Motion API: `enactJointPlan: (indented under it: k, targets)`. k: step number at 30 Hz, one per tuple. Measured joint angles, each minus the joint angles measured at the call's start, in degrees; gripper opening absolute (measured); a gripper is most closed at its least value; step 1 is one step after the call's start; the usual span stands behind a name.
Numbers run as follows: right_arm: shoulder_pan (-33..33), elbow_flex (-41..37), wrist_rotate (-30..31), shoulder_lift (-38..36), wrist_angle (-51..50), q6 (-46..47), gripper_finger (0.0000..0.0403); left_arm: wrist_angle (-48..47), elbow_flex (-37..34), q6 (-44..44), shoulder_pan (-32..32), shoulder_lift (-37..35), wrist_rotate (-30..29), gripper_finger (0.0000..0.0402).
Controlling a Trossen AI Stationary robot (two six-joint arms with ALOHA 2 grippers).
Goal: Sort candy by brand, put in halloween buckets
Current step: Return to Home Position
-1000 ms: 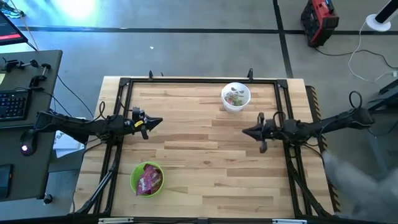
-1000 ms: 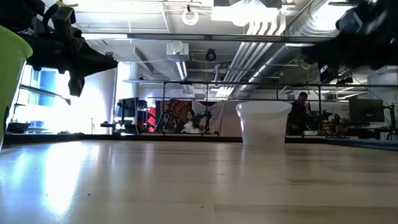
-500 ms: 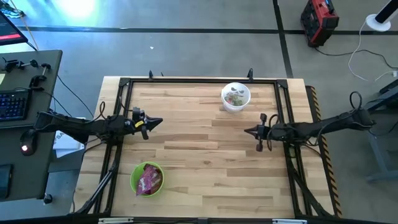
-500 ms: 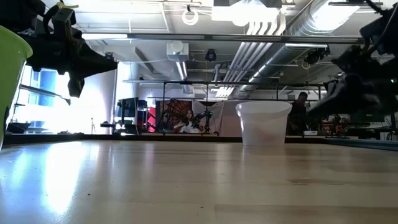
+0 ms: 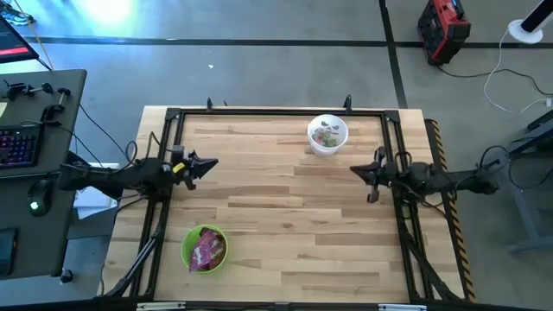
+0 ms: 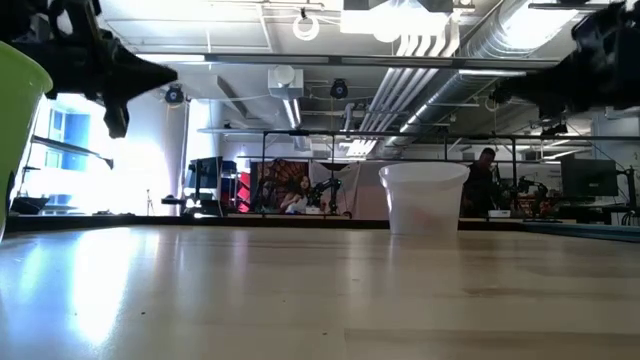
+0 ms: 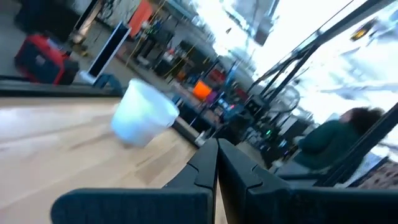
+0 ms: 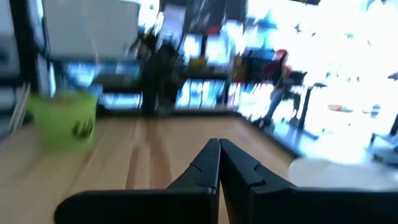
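Looking down from the high camera, I see both arms reaching in over the side edges of the pale wooden desk [image 5: 276, 220], well apart from each other and from both buckets. The left hand [image 5: 210, 161] points inward over the left side of the desk, just past the black metal frame [image 5: 259, 112] that rims it. In the left wrist view, the left hand's [image 7: 217, 144] two dark fingers are pressed together along their length with nothing between them. The right hand [image 5: 356, 171] points inward from the opposite side. In the right wrist camera, the right hand [image 8: 219, 144] is likewise closed flat, finger against finger, and carries nothing.

A lime green round plastic bucket [image 5: 185, 246] stands upright near the front left corner of the desk. The flat purple-magenta packets [image 5: 207, 252] lie inside it. A white round plastic bucket [image 5: 344, 136] stands upright near the far edge, right of centre, and holds the small clear-wrapped sweets [image 5: 327, 136] in mixed colours. No candy lies on the bare boards between the two buckets.

From desk height, the green bucket's wall [image 6: 15, 110] fills the left border and the white bucket [image 6: 425, 198] stands farther back. Both arms hang dark above the desk surface. Beyond the desk a person [image 6: 485, 170] stands among workshop benches.
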Motion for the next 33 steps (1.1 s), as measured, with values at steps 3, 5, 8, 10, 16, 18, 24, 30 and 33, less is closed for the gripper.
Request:
enactJointPlan:
  k: [3, 5, 8, 10, 16, 18, 24, 30, 33]
  targets:
    - [-0.80, 0.00, 0.53, 0.03, 3.84, 0.05, 0.0000, -0.48, 0.00, 0.00, 0.09, -4.87, 0.06, 0.0000]
    - [-0.77, -0.02, 0.31, 0.03, 4.34, 0.06, 0.0000, -0.58, 0.02, 0.00, 0.15, -8.33, -0.04, 0.0000]
    - [-0.73, -0.02, 0.27, 0.03, 3.32, 0.05, 0.0000, 0.71, 0.13, 0.03, 0.51, -10.17, 0.28, 0.0000]
    - [-0.73, -0.02, 0.28, 0.02, 3.05, 0.06, 0.0000, 1.93, -0.07, 0.01, 0.46, -10.18, 0.08, 0.0000]
    - [-0.73, -0.02, 0.25, 0.01, 1.65, 0.06, 0.0000, 2.11, -0.04, 0.00, 0.46, -10.21, 0.19, 0.0000]
    - [-0.73, -0.02, 0.06, 0.20, 1.59, 0.05, 0.0000, 1.45, -0.04, 0.00, 0.46, -10.20, 0.18, 0.0000]
    - [-0.73, -0.04, -0.01, 0.81, 0.47, 0.06, 0.0000, 1.18, -0.04, 0.00, 0.46, -10.19, 0.19, 0.0000]
    - [-0.73, -0.04, -0.01, 0.81, 0.10, 0.04, 0.0000, 0.14, -0.04, 0.00, 0.14, -10.19, 0.16, 0.0000]
    - [-0.73, -0.04, 0.01, 0.84, -0.57, 0.05, 0.0000, 0.00, -0.04, 0.00, -0.69, -10.20, 0.17, 0.0000]
